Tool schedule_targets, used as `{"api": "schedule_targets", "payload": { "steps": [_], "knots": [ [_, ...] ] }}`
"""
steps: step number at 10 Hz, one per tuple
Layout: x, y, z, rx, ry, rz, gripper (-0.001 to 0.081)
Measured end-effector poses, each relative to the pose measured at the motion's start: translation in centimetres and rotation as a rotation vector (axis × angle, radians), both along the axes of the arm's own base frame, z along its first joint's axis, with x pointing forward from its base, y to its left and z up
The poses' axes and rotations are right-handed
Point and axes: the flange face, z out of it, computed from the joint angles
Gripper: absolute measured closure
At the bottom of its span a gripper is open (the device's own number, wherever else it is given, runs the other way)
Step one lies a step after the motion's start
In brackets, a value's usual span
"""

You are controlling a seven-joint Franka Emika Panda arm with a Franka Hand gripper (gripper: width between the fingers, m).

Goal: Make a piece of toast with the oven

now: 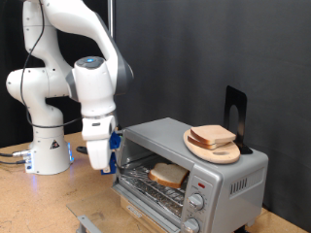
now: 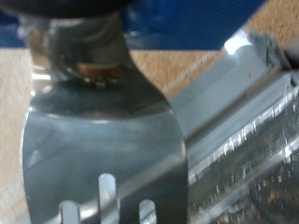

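Black curtain closes off the back of the scene, and a plywood table (image 1: 29, 209) carries everything in front of it. Largest on it is the white arm, whose base stands well off the oven's (image 1: 190, 175) side, towards the exterior view's left, with the forearm reaching down beside the oven's open front. The oven is a silver box with two round knobs and a red light on its panel; its door (image 1: 146, 209) is dropped open and the wire rack shows inside.

On the oven's roof rests a round wooden board (image 1: 212, 148) with further slices of bread stacked on it, and a black stand rises just behind that.

The gripper (image 1: 105, 160) hangs just beside the oven's mouth and carries a blue-handled spatula (image 1: 114, 152); the wrist view is filled by its slotted metal blade (image 2: 103, 159), pointing toward the oven's edge. Its fingers are hidden behind the tool, so how wide they stand I cannot tell.

The piece of toast (image 1: 168, 175) lies flat on the rack inside the oven, clear of the blade. It looks light, soft and easily torn or crushed, so it would be best borne from underneath on the flat blade rather than pinched at its crust.
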Motion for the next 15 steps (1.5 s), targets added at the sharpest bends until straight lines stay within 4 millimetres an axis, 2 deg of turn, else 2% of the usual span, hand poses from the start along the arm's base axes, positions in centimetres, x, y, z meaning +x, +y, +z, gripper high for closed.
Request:
{"api": "schedule_targets", "payload": {
  "steps": [2, 5, 8, 9, 10, 11, 12, 15],
  "knots": [
    [-0.8, -2.4, 0.5, 0.038, 0.005, -0.026, 0.042],
    [-2.2, -5.8, 2.2, 0.112, -0.018, -0.041, 0.042],
    [-3.5, -8.3, 3.9, 0.139, -0.049, -0.079, 0.042],
    [-3.8, -8.7, 4.3, 0.145, -0.05, -0.089, 0.022],
    [-3.8, -8.6, 4.2, 0.145, -0.048, -0.087, 0.009],
    [-3.8, -8.4, 4.1, 0.153, -0.046, -0.08, 0.009],
    [-3.8, -8.2, 4.3, 0.168, -0.049, -0.075, 0.0016],
    [-3.8, -7.8, 4.9, 0.184, -0.063, -0.073, 0.0006]
  ]
}}
